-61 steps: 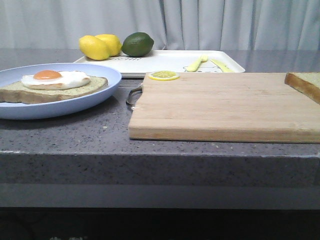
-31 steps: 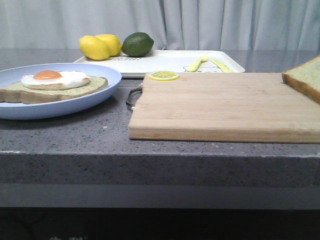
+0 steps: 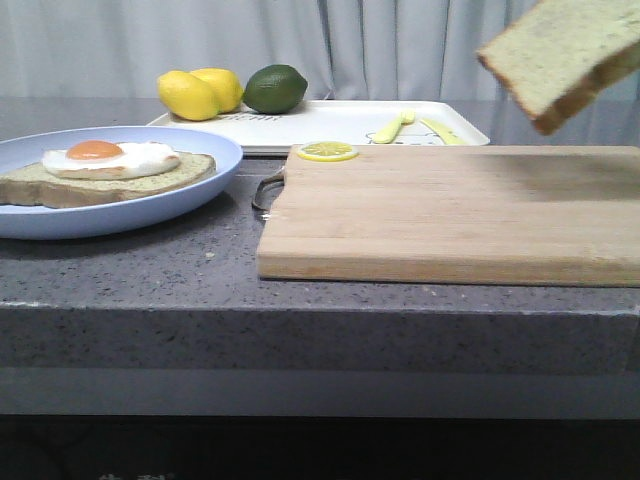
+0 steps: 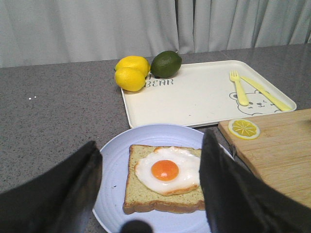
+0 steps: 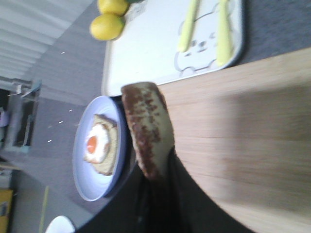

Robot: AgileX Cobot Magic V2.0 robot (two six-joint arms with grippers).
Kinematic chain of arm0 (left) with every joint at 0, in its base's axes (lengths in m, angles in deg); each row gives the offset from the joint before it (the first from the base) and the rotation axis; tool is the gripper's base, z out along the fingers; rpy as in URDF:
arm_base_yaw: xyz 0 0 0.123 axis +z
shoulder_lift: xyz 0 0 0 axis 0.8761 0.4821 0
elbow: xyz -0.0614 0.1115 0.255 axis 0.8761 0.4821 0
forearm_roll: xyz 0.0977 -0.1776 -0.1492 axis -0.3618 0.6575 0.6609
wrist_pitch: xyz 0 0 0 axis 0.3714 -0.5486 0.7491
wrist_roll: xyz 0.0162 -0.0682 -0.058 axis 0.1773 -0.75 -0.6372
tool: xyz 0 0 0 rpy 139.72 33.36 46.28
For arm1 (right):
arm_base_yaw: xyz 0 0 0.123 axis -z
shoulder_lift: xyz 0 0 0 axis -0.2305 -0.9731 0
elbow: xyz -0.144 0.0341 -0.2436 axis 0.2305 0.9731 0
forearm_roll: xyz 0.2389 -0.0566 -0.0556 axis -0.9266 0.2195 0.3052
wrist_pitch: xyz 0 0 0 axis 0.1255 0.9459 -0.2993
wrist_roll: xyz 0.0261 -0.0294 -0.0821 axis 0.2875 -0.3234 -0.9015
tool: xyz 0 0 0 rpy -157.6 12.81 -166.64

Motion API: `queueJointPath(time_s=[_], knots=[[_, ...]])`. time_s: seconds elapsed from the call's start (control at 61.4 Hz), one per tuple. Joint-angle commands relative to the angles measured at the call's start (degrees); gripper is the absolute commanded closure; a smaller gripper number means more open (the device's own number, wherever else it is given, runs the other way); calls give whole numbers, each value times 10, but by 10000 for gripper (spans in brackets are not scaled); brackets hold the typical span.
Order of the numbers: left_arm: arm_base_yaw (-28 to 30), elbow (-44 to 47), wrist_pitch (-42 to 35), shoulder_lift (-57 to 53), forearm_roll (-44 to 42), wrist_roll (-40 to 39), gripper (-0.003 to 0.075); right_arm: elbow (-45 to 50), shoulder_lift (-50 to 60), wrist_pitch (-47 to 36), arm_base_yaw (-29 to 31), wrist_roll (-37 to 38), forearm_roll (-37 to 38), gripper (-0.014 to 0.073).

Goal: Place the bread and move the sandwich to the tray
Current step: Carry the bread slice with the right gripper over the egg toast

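Right gripper (image 5: 158, 182) clenched on the bread (image 3: 562, 58), tilted clear above the cutting board (image 3: 450, 210); left gripper (image 4: 150, 194) spread empty over the sandwich (image 4: 165, 179).

Two lemons (image 3: 200, 92), one avocado (image 3: 275, 88), one lemon slice (image 3: 327, 151), two bread slices (image 3: 565, 55), one fried egg (image 3: 110, 157).

left gripper (image 4: 150, 194) fingers (image 4: 228, 194): two broad, matte black, tapered blades.
right gripper (image 5: 158, 191) fingers (image 5: 182, 204): black, smooth, narrow; surface detail blurred.
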Motion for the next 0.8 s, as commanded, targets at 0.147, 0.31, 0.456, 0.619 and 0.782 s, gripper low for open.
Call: queueJointPath(time_s=[0.147,0.31,0.456,0.619,0.782], knots=[[-5,-20,-51,3,-1,1,283,51,19,-56,-158,-1,-185,599],[-5,-20,-51,3,-1,1,283,60,19,-198,-292,-1,-235,599],[-5,-20,-51,3,-1,1,283,60,17,-322,-387,-2,-299,599],[-5,-20,-51,3,-1,1,283,60,-10,-374,-454,-5,-394,599],[-5,-20,-51,3,-1,1,283,37,-56,-365,-484,-25,-418,601]])
